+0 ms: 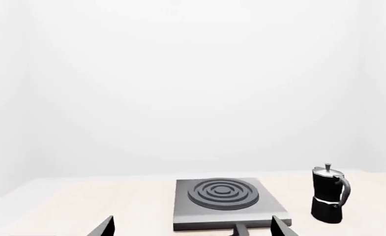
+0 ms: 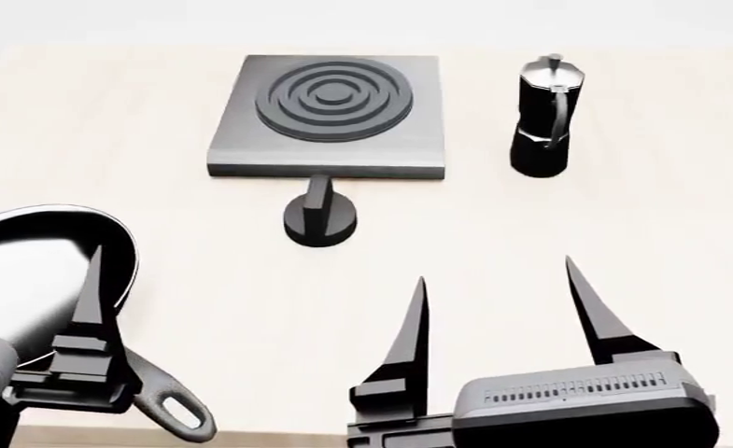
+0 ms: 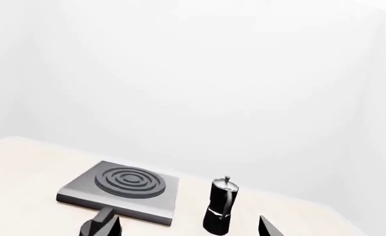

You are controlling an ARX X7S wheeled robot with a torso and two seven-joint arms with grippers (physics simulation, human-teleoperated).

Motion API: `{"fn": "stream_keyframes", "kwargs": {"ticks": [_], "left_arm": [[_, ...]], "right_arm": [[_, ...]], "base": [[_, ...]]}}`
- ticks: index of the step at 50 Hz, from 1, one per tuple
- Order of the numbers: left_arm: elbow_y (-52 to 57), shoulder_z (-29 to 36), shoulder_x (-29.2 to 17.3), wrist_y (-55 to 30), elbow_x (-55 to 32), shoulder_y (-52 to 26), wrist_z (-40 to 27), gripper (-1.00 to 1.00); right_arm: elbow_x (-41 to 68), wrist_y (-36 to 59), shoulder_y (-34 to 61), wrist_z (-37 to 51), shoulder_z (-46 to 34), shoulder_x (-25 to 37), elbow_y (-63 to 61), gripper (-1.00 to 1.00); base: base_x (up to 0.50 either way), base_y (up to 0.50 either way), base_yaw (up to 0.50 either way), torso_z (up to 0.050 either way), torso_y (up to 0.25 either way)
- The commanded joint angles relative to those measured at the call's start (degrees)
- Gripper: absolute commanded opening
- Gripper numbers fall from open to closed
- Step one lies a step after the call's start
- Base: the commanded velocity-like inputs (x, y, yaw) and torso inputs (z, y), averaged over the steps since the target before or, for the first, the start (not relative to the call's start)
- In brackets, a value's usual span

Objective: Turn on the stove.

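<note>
The right gripper (image 2: 497, 308) is hovering with its 2 fingers spread wide apart and nothing between them, pointing across the table (image 2: 665, 233) toward the stove (image 2: 329, 117). The stove's knob (image 2: 320, 217) is sitting ahead of this gripper and off to its left-finger side, just in front of the grey plate's near edge, with its upright ridge pointing toward the plate. In the right wrist view the knob (image 3: 101, 223) is showing low in the picture, the stove (image 3: 124, 189) lying beyond it.

The left gripper (image 2: 86, 308) is hanging over the frying pan (image 2: 30, 271); only 1 finger is clear in the head view, but its wrist view is showing 2 tips well apart, so it is open too and holding nothing.

The step in hand looks like the reach to the knob, with no contact yet. To do it well, the right gripper should be travelling forward and leftward until the ridge is lying between its 2 fingers, then dropping low enough to grip the ridge's flat sides. The fingers should be closing squarely across the ridge, so the wrist may need rotating first. The moka pot (image 2: 543, 117) is standing ahead on the right-finger side, well apart from the knob, and is unlikely to interfere.
</note>
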Motion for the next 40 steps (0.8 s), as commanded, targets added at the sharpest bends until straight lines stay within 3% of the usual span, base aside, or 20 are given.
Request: {"fn": "stream_keyframes", "kwargs": {"ticks": [1, 40], "left_arm": [[-0.51, 0.11, -0.43, 0.52, 0.13, 0.04, -0.65, 1.0], [0.24, 0.77, -1.38, 0.2, -0.93, -0.22, -2.28, 1.0]], "right_arm": [[0.18, 0.34, 0.2, 0.32, -0.51, 0.2, -0.32, 1.0], [1.09, 0.91, 0.55, 1.28, -1.12, 0.97, -0.82, 1.0]], "base": [[0.0, 0.12, 0.0, 0.0, 0.0], [0.0, 0.13, 0.0, 0.0, 0.0]]}}
